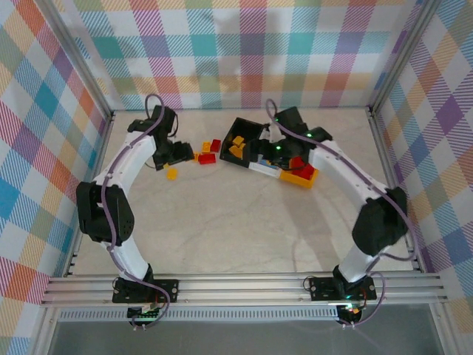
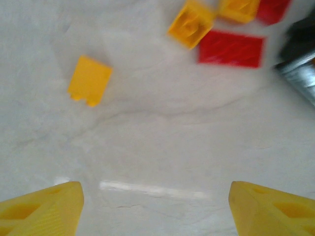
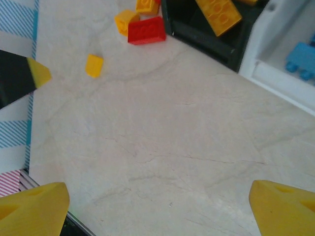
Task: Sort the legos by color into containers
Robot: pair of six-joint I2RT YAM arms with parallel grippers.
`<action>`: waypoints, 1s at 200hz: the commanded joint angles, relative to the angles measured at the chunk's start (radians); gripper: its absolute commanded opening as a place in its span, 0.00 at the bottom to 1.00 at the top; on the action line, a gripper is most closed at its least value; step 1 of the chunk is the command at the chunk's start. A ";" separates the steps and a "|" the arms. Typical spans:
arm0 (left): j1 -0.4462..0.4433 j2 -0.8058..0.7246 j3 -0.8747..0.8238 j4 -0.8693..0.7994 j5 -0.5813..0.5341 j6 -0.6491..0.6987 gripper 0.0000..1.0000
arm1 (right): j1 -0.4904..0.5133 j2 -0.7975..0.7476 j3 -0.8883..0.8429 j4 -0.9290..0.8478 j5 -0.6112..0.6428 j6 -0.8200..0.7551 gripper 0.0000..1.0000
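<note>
Left gripper [image 2: 155, 199]: fingers spread wide, empty, above the table [image 1: 236, 222]. Right gripper [image 3: 157, 209]: likewise wide, empty. Lone yellow brick [image 1: 171, 173], left. Orange bin [image 1: 299, 180] and white bin [image 1: 262, 167], right. Loose red and yellow bricks [image 1: 208, 157], centre. Black bin [image 1: 250, 127], farthest, holding yellow bricks.

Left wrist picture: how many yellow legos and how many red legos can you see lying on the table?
Yellow legos: 3
Red legos: 2
Total: 5
</note>
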 commanded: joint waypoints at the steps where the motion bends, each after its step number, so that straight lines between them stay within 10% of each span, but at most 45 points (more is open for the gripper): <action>1: 0.030 0.039 -0.032 0.005 -0.028 0.064 0.79 | 0.034 0.078 0.122 -0.074 -0.011 -0.041 0.94; 200: 0.135 0.396 0.140 0.070 -0.052 0.229 0.70 | 0.063 0.138 0.141 -0.121 -0.026 -0.033 0.89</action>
